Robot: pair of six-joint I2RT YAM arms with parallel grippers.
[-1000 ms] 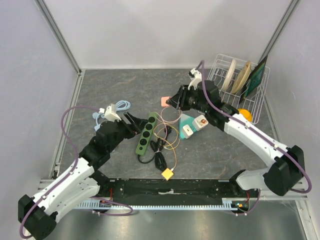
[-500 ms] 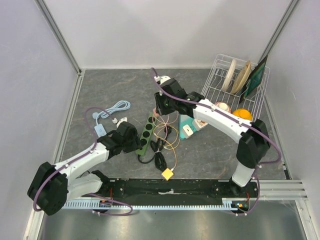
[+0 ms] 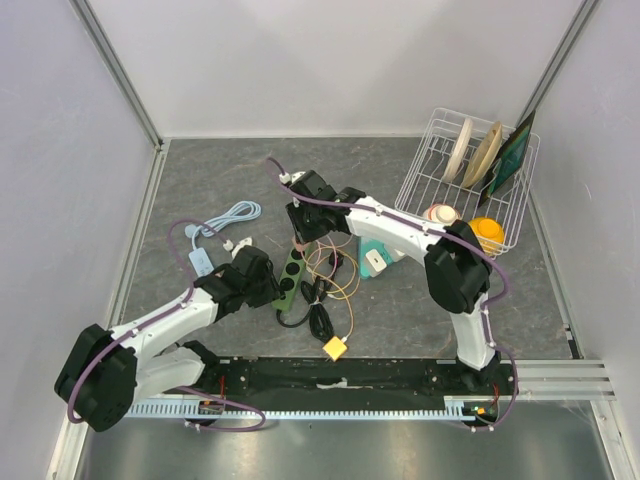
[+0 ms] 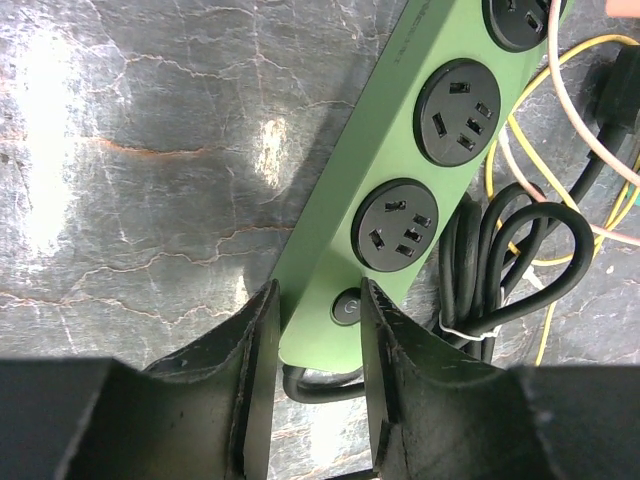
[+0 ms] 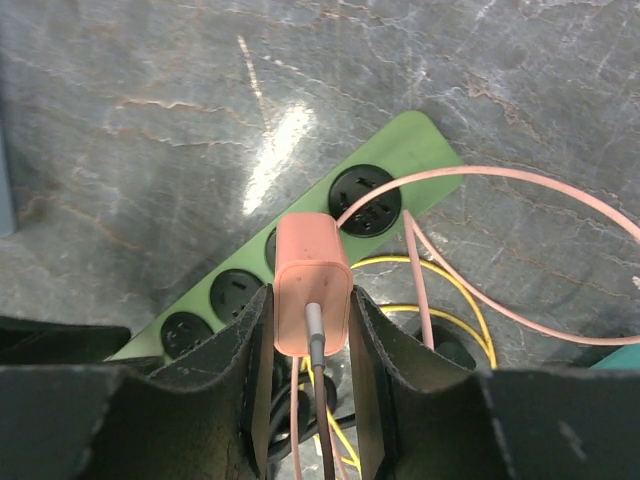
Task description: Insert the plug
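A green power strip (image 3: 292, 268) with several round black sockets lies aslant at the table's middle. My left gripper (image 3: 268, 283) is low at its near, switch end. In the left wrist view its fingers (image 4: 262, 330) straddle that end of the strip (image 4: 400, 150). My right gripper (image 3: 305, 225) hovers over the strip's far end, shut on a pink plug (image 5: 312, 280) with a pink cable trailing from its back. The plug hangs above the sockets (image 5: 365, 198), apart from them, and covers one of them.
A coiled black cord (image 3: 318, 310) and loose yellow and pink wires (image 3: 340, 275) lie right of the strip. A teal and white adapter (image 3: 375, 255), a yellow connector (image 3: 335, 348) and a light blue cable (image 3: 225, 218) lie nearby. A dish rack (image 3: 425, 160) stands at the back right.
My right arm swung left, carrying the pink plug over the strip's far end. My left gripper dropped to the strip's near end and its jaws narrowed onto it.
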